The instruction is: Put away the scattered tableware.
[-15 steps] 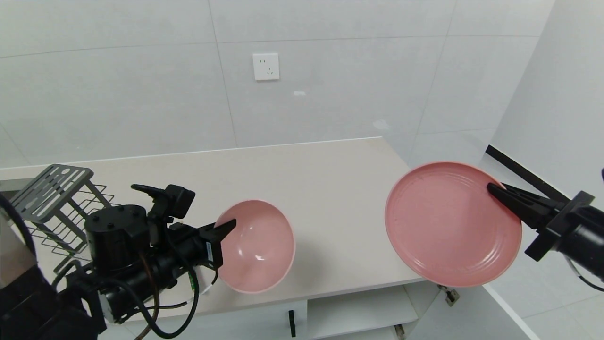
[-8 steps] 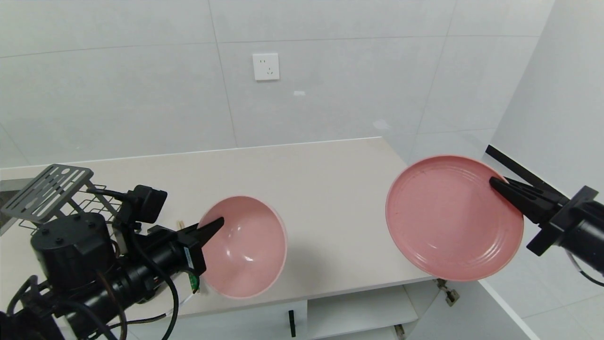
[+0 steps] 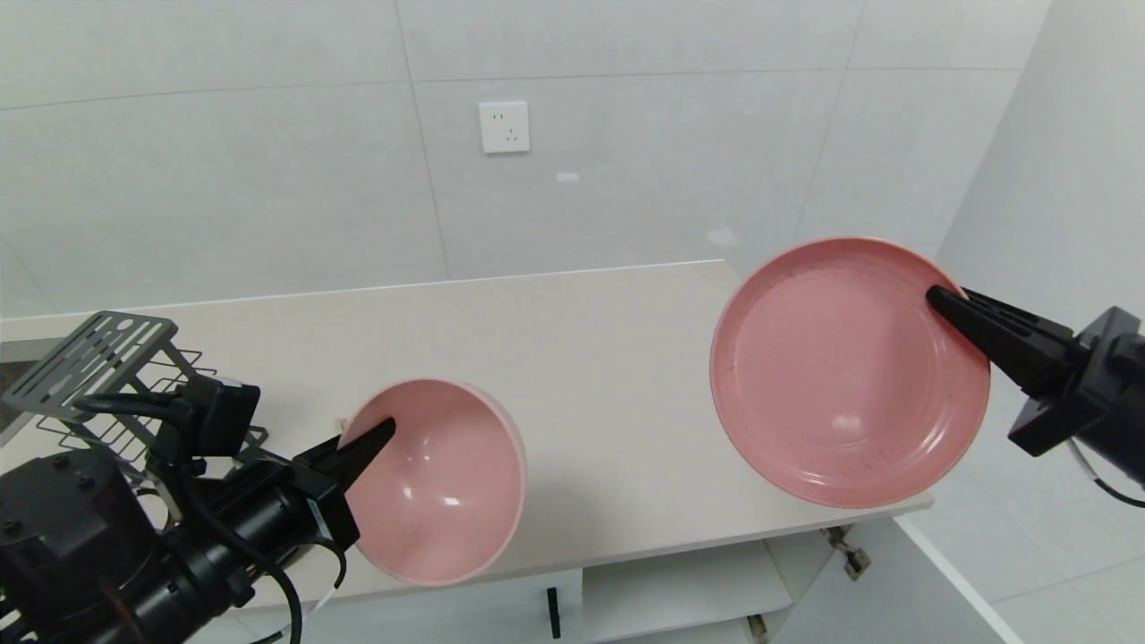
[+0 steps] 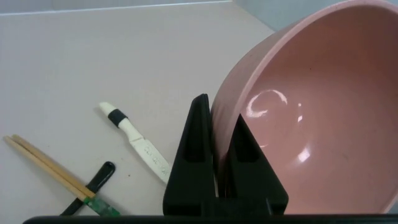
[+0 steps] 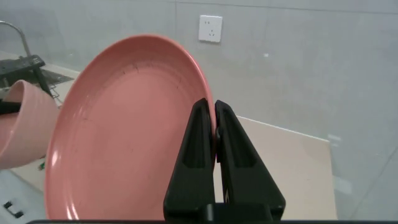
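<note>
My left gripper (image 3: 371, 432) is shut on the rim of a pink bowl (image 3: 440, 483), which hangs tilted above the front left of the counter (image 3: 581, 358). In the left wrist view the bowl (image 4: 311, 124) fills one side with its rim pinched at the gripper (image 4: 219, 124). My right gripper (image 3: 941, 302) is shut on the rim of a pink plate (image 3: 841, 371), held tilted in the air past the counter's right end. The right wrist view has the plate (image 5: 124, 130) clamped at the gripper (image 5: 214, 115), with the bowl (image 5: 25, 121) farther off.
A dark wire dish rack (image 3: 98, 367) stands at the counter's left end. Under the bowl lie wooden chopsticks (image 4: 43, 168), a white-handled knife (image 4: 134, 140) and a dark utensil tip (image 4: 99, 177). A wall socket (image 3: 504, 126) is on the tiled wall. Cabinet shelves (image 3: 680, 590) are below.
The right gripper has lifted the plate higher and tilted it more upright. The left arm has drawn back to the left and slightly up, carrying the bowl with it.
</note>
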`<state>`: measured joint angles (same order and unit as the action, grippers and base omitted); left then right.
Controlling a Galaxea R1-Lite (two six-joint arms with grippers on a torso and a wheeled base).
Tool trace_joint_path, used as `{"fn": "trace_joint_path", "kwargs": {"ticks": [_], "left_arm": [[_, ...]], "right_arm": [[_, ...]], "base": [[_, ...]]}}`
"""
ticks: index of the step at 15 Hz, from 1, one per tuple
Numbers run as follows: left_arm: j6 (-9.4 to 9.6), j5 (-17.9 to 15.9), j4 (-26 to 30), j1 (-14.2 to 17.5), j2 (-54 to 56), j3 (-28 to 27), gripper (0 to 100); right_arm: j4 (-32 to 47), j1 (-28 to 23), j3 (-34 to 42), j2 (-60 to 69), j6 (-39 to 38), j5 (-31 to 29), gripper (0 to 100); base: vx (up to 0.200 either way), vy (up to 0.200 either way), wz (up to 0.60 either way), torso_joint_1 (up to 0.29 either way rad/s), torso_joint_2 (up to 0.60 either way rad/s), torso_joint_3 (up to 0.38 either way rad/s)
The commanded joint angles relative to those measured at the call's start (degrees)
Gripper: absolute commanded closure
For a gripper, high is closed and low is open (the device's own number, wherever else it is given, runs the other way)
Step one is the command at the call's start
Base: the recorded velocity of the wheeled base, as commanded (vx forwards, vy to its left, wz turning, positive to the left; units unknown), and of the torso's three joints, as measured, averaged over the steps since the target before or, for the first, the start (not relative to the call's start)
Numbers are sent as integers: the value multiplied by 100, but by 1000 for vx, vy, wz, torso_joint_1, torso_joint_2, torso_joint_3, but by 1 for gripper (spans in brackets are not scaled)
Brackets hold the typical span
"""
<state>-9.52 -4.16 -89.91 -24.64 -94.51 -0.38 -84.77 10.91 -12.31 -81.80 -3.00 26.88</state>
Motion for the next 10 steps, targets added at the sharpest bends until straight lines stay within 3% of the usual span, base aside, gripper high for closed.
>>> {"fn": "trace_joint_path", "kwargs": {"ticks": [1, 5, 6, 7, 10], "left_arm": [[20, 55, -9, -199, 38, 20, 100], [425, 91, -9, -199, 337, -164, 100], [838, 108, -9, -208, 240, -208, 100], [1066, 126, -9, -243, 126, -200, 100], [1321, 143, -9, -191, 65, 11, 100]], "right_arm": [[-22, 60, -17, -99, -456, 10, 100], [-74, 368, 62, -126, -438, -25, 100], [-259, 561, 203, -161, -368, -25, 100], [-373, 570, 177, -222, -219, -60, 100], [-523, 614, 291, -372, 414, -535, 100]], "base": [[0, 0, 0, 0, 0, 0], [0, 0, 0, 0, 0, 0], [0, 0, 0, 0, 0, 0], [0, 0, 0, 0, 0, 0], [0, 0, 0, 0, 0, 0]]}}
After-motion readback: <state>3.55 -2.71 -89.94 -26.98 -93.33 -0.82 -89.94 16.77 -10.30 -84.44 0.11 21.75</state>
